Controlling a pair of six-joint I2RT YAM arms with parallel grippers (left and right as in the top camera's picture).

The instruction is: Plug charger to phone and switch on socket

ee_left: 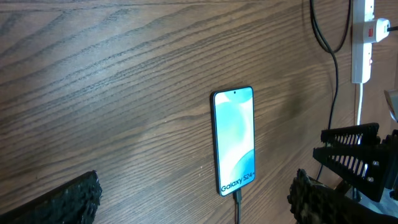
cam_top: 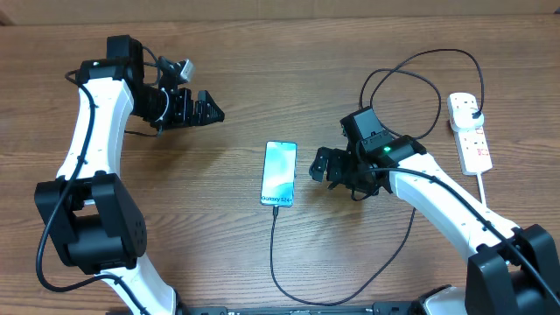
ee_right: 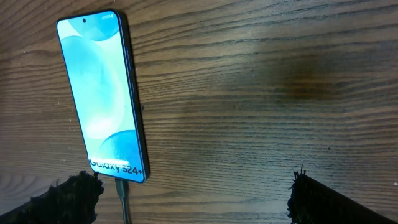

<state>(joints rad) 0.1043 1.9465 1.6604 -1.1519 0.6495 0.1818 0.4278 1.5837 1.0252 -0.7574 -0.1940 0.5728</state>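
One wooden table (cam_top: 219, 254) filled every view. The left arm (cam_top: 87, 131) and the right arm (cam_top: 437, 197), two in all, were cut off at the lower edge of the overhead frame. The left gripper (cam_top: 210, 107), at upper left, and the right gripper (cam_top: 319, 166), just right of centre, had their jaws fully apart and held nothing. One white socket (cam_top: 470, 133) lay near the right edge; its switches were too small to read. One phone (cam_top: 279, 172) lay flat in the centre, screen lit. One black charger (cam_top: 273, 254) joined the phone's bottom edge and was partly hidden under the right arm.
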